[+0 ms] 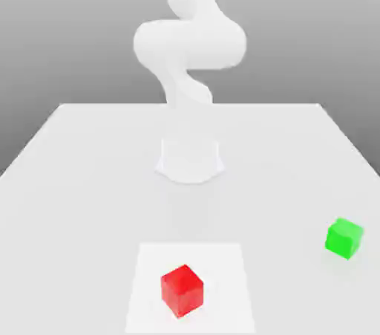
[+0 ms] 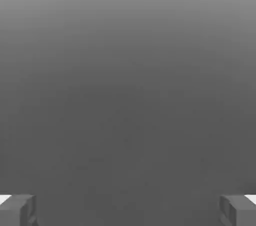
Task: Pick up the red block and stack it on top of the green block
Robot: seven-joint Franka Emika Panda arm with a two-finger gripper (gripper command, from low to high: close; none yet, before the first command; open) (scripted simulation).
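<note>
Because the red block (image 1: pixel 182 291) sits turned on the white patch (image 1: pixel 228 278), our wide-open, empty gripper (image 2: pixel 128 211) could catch its corners if we do not align, and push it away.

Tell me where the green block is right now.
In the exterior view, the green block sits on the table toward the view's right, beyond the white square under the red block.
</note>
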